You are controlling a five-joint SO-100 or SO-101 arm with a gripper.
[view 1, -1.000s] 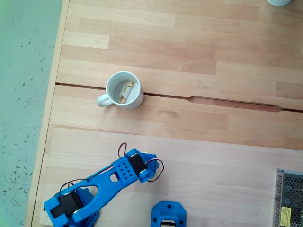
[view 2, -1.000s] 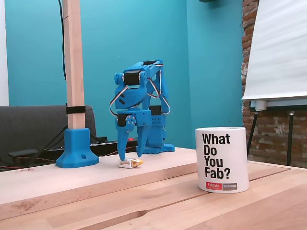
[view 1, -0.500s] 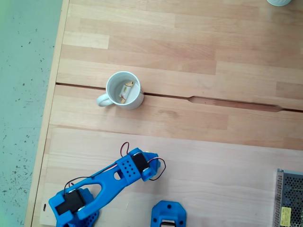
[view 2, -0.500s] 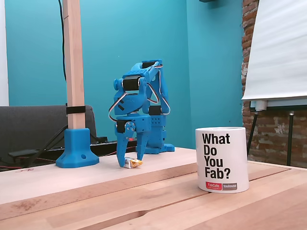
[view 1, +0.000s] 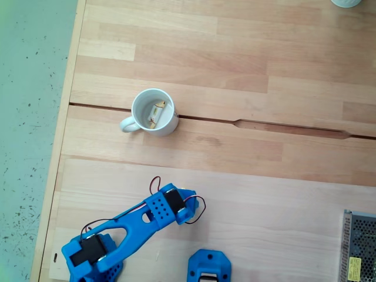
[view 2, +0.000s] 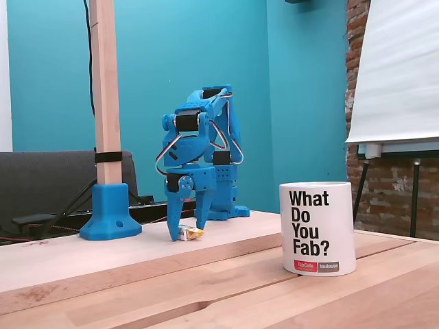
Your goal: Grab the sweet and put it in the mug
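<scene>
Closing in: gripper [view 2: 187, 232] lowered to the tabletop at lower centre-left of the side-on fixed view, fingertips straddling the sweet [view 2: 189, 233]
Gripper state: jaws apart, one finger on each side of the candy, not yet pinched shut; contact with the wrapper impossible to confirm at this size
Sweet location: lying flat on the wooden table [view 2: 82, 264], between the blue fingers, yellow-orange twisted end poking out toward the right of the frame
Sweet from above: hidden under the blue arm [view 1: 154, 212] at lower left of the top-down fixed view
Mug location: white mug [view 1: 154, 111] at upper left of centre in the top-down view, handle pointing left; at right foreground in the side-on view [view 2: 317, 227], black lettering facing the camera, well apart from the gripper
Mug contents: one wrapped candy [view 1: 155, 113] already resting inside, pale wrapper against the pale interior
Done so far: one candy of the pair seemingly delivered; approach to the remaining one complete, judging by the straddling fingers
Left to do: squeeze on the sweet, lift clear of the table, carry across to the mug, release over the opening
Risk: small, slippery wrapper, likely to slide out sideways if the pinch lands off-centre
</scene>
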